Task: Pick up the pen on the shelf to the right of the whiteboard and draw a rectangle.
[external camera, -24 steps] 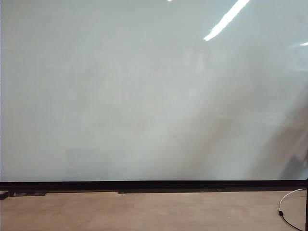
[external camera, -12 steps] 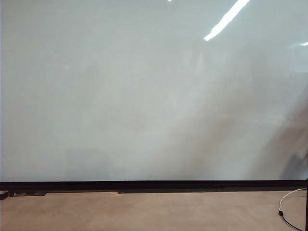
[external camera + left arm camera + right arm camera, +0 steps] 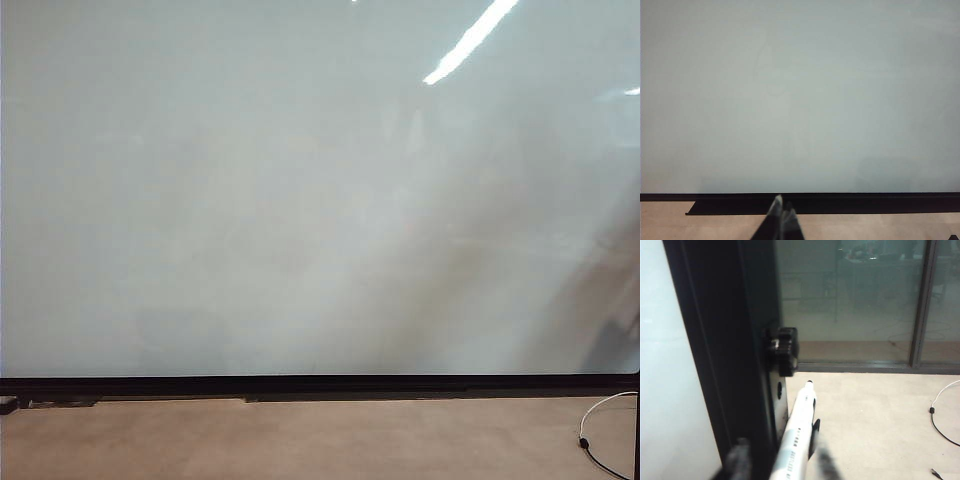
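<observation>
**A:** The right gripper's (image 3: pixel 782 465) fingers (image 3: pixel 737 460) stand apart, one blurred on each side of the pen (image 3: pixel 796 437). Whether they press it yet, I cannot tell.

**B:** And how does the pen lie?

**A:** Its barrel sits between the fingers in the right wrist view, the long axis running out from them toward about one o'clock, dark tip farthest away. It is just beside the black frame post (image 3: pixel 725 350) at the whiteboard's (image 3: pixel 300 200) right edge, below a black knob (image 3: pixel 782 349).

**B:** The left gripper (image 3: pixel 780 222)?

**A:** Its fingers look drawn together, holding nothing, low before the board and well apart from the pen. The right arm is plainly nearer. No rectangle is drawn yet, so I judge the coming move is closing straight across the barrel.
</observation>
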